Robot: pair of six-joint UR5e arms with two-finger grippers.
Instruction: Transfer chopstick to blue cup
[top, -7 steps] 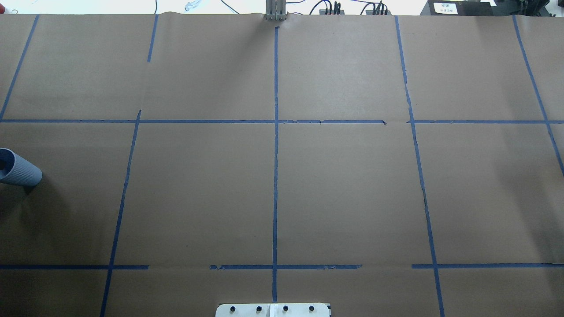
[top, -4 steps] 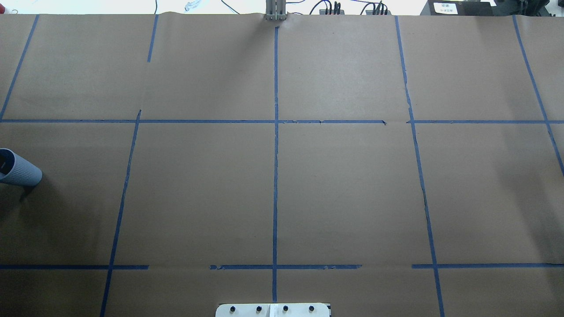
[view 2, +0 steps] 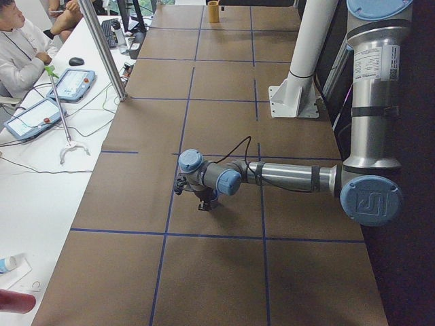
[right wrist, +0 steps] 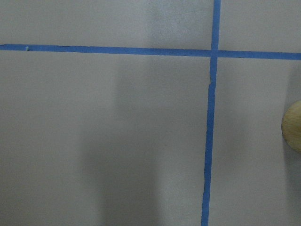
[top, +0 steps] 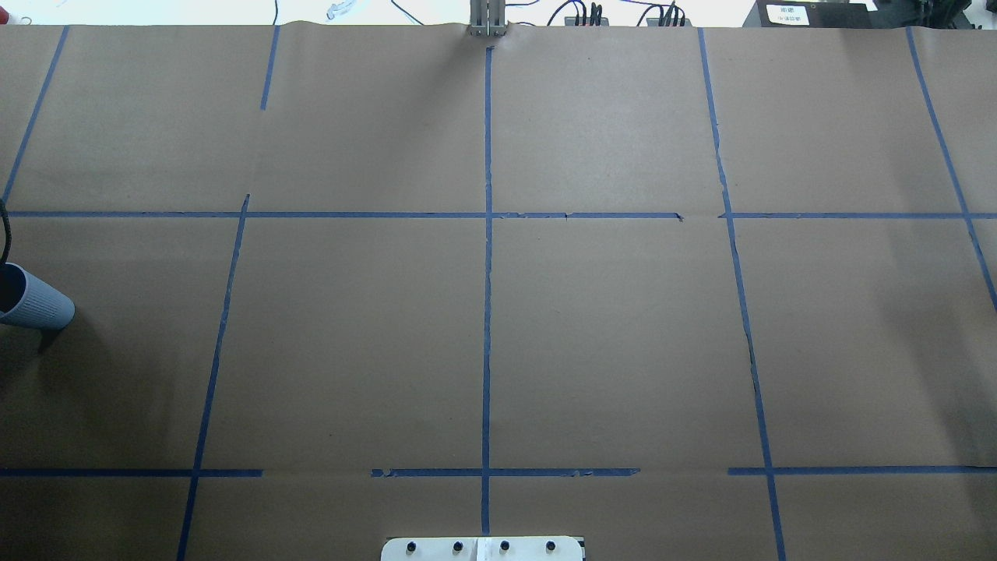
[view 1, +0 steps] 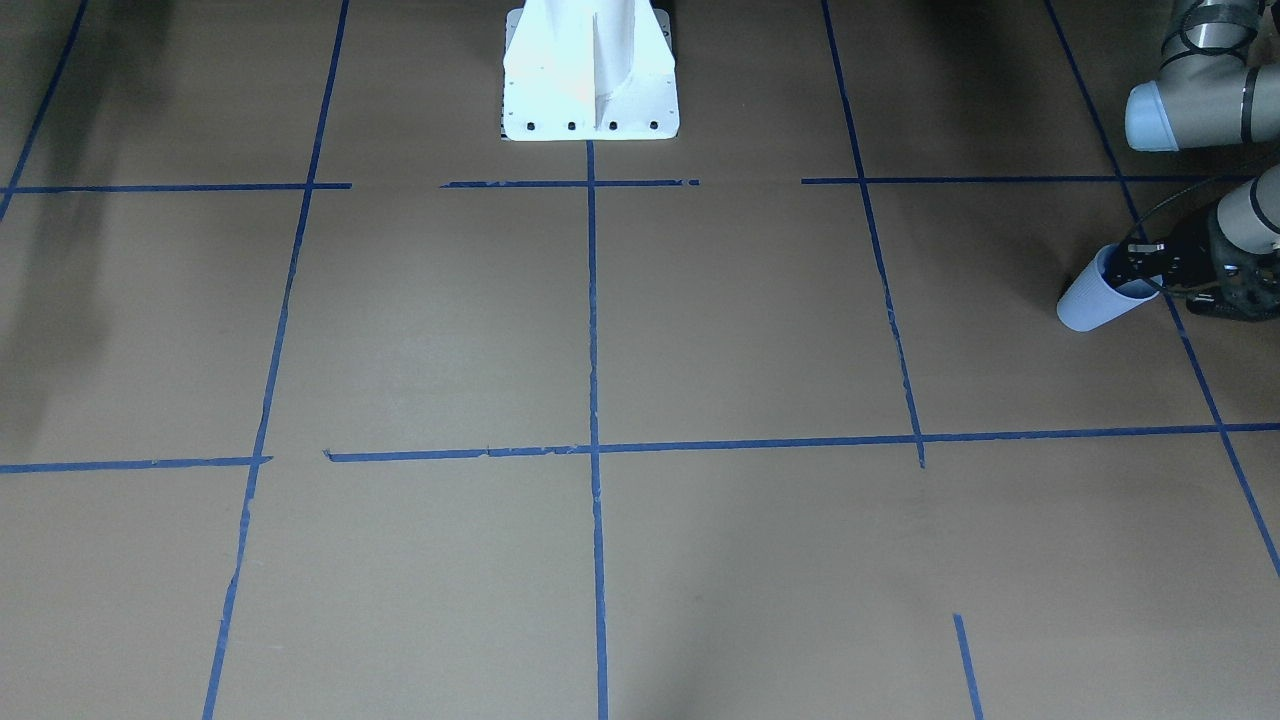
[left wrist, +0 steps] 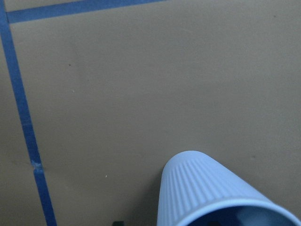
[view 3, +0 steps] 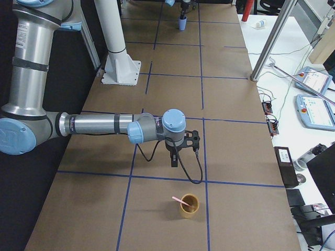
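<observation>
The blue cup (view 1: 1090, 303) stands at the table's end on my left side; it also shows in the overhead view (top: 39, 304) and fills the bottom of the left wrist view (left wrist: 207, 188). My left gripper (view 1: 1140, 268) is at the cup's rim, and its jaws are closing on the cup's wall. The pale-pink chopstick (view 3: 180, 200) leans in a tan cup (view 3: 189, 205) at the table's other end. My right gripper (view 3: 175, 159) hangs above the table just short of that cup; it is open.
Blue tape lines cross the brown paper. The white robot base (view 1: 590, 70) stands at the middle near edge. The tan cup's edge shows in the right wrist view (right wrist: 294, 132). Operators, tablets and cables are beyond the far edge (view 2: 41, 81).
The left gripper has come down to the blue cup's rim: the cup's mouth darkens and a black cable comes in at the left edge. The cup has stayed in place.
</observation>
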